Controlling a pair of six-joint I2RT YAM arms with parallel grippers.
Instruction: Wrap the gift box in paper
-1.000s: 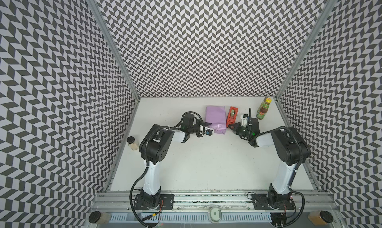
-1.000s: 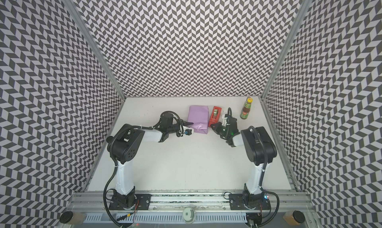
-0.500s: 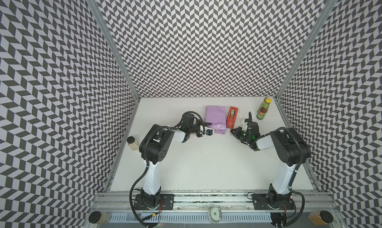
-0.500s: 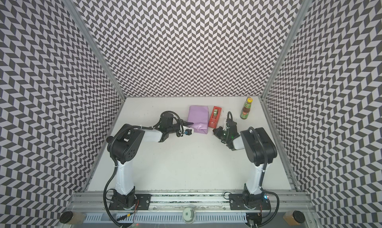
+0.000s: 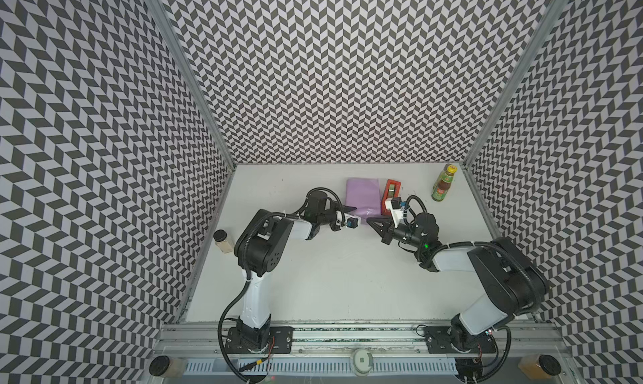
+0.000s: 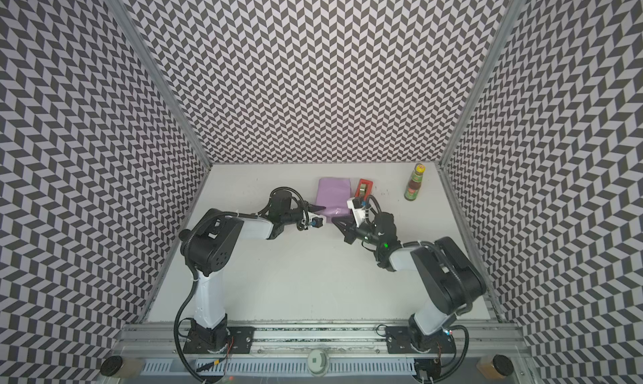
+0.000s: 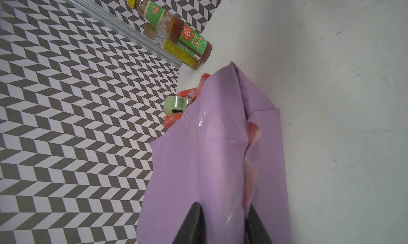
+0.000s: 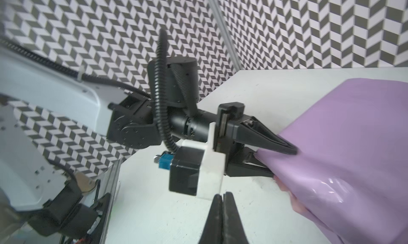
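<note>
Clenched, empty right gripper [image 5: 369, 221]; left gripper [image 5: 350, 209] grasping the creased lilac-purple paper sheet [image 5: 363, 194].
The right one sits just beside the folded sheet's near corner; the left clamps its near-left edge, far-centre on the white table [image 5: 330, 278], narrow red plastic tape dispenser [image 5: 391, 192] just beside.

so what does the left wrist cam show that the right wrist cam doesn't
Only the left wrist view: the sauce bottle and the red tape dispenser with its clear roll. Only the right wrist view: the left gripper side-on, one of its fingers above the paper's edge and one below, and the right gripper, shut and empty. Both: the lilac paper, the pink under it, the white table, the chevron wall.
</note>
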